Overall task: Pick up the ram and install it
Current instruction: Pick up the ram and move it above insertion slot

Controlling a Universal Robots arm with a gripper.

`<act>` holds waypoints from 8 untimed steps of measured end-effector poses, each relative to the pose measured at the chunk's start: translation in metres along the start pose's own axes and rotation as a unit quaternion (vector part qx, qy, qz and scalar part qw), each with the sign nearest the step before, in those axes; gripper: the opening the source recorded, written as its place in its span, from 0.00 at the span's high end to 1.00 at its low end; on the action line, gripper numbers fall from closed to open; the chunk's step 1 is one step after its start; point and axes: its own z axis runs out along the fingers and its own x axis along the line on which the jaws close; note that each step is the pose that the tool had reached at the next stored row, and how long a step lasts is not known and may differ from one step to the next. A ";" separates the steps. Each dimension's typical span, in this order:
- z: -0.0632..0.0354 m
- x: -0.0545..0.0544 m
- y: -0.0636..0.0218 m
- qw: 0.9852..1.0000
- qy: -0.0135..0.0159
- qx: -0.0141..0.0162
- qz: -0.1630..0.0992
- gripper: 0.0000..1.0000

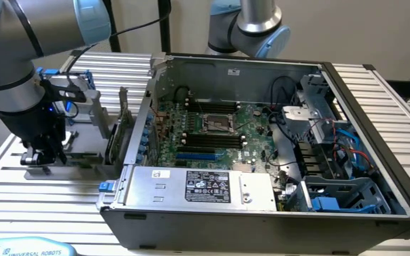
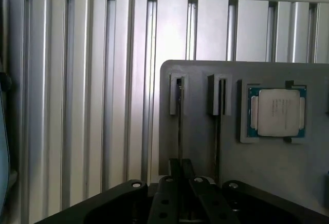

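At the exterior view's lower left, our one end effector (image 1: 42, 158) stands low over the grey holder (image 2: 199, 136) on the tabletop (image 1: 41, 198), well apart from the open computer case (image 1: 262, 213). The ram (image 2: 180, 126) stands on edge in the holder, and its long axis runs straight out from the fingertips (image 2: 173, 168), which seem closed on its middle. We count two slots, each with a thin edge in it, and one processor chip (image 2: 278, 112).
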 end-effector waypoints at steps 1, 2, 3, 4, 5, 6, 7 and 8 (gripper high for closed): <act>-0.0038 0.000 0.0001 1.000 0.000 0.000 0.000 0.87; -0.0077 0.000 0.0003 1.000 0.000 0.000 0.000 0.87; -0.0116 0.000 0.0004 1.000 0.000 0.000 0.000 0.87; -0.0156 0.000 0.0005 1.000 0.000 0.000 0.000 0.87; -0.0198 0.000 0.0007 1.000 -0.001 0.000 0.000 0.87; -0.0240 0.000 0.0008 1.000 -0.001 0.000 0.000 0.87; -0.0284 0.000 0.0009 1.000 -0.001 0.000 0.000 0.87; -0.0331 0.000 0.0011 1.000 -0.001 -0.001 0.000 0.87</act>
